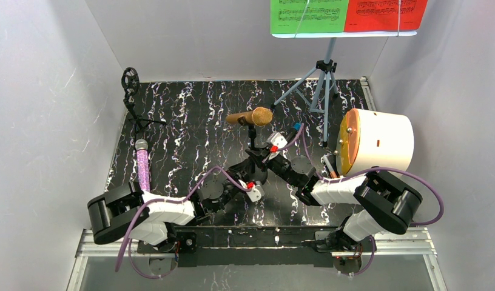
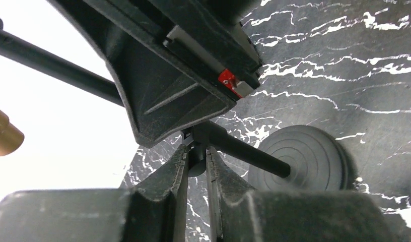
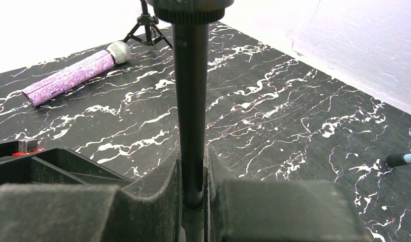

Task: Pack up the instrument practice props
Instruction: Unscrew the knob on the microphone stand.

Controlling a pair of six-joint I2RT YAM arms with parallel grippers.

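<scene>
right claw (image 3: 193, 169) clamps the mic stand (image 3: 191, 91) pole, holding it upright. left claw (image 2: 197, 159) grips the knob partway up the pole, likely steadying. gold microphone (image 1: 252, 116) sits on top, at the centre of the bench (image 1: 190, 115).

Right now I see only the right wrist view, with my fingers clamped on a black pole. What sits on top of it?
Observer: The gold microphone. It lies roughly level in the clip on top of that black mic stand.
Operator: Where is the left arm gripping?
Observer: The left fingers pinch the same stand's knob partway up, well above its round base.
Operator: Anything close on my right side?
Observer: A white drum with an orange face lies on its side, close to the right arm.
</scene>
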